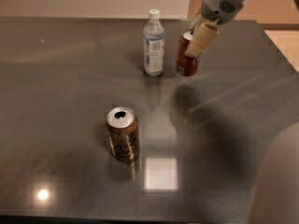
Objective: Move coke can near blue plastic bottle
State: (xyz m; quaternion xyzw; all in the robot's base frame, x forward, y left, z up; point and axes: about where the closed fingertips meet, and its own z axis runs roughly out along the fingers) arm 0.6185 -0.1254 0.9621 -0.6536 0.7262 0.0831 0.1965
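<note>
Your arm (225,3) reaches in from above the worktop's (70,83) far right corner, with the grey wrist angled down and to the left. Your gripper (191,49) is low near the far edge, right of its middle. Its cream front finger (202,37) lies across the coke can (185,65), clasping it.

Dim, square glare (160,173) on table (56,78), end effector (191,46) top right casting shadow (187,111)
</note>
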